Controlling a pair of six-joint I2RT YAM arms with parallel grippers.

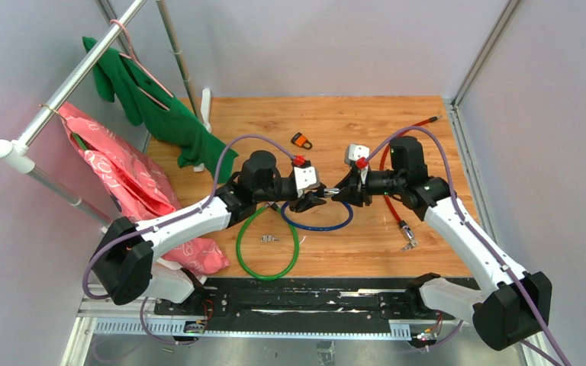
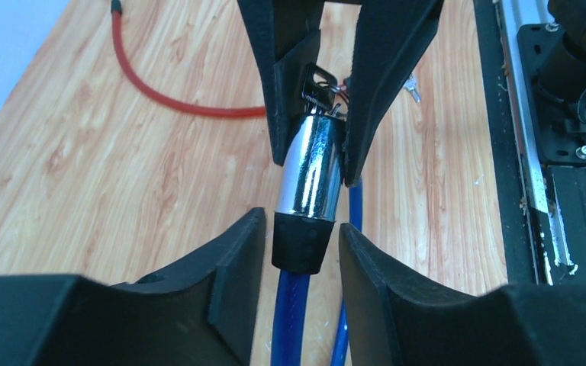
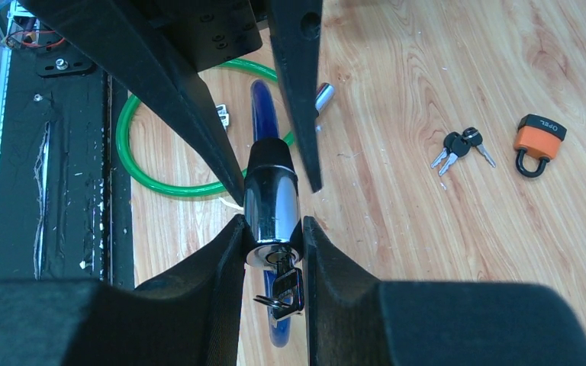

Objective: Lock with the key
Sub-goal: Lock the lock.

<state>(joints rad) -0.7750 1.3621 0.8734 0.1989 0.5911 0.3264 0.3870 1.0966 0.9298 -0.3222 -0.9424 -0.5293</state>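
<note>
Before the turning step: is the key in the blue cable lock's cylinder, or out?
In. The key is seated in the end face of the chrome cylinder; only its dark head and ring stick out.

blue cable [image 1: 317,226], chrome lock barrel [image 2: 313,164], green cable loop [image 3: 121,141], red cable [image 2: 198,109], orange-and-black padlock [image 3: 538,137], wood-grain table [image 1: 397,122]

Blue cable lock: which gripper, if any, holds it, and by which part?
The right gripper holds the blue cable lock by its chrome cylinder, near the keyed end. The left gripper has its jaws flanking the black collar, not closed on it.
</note>
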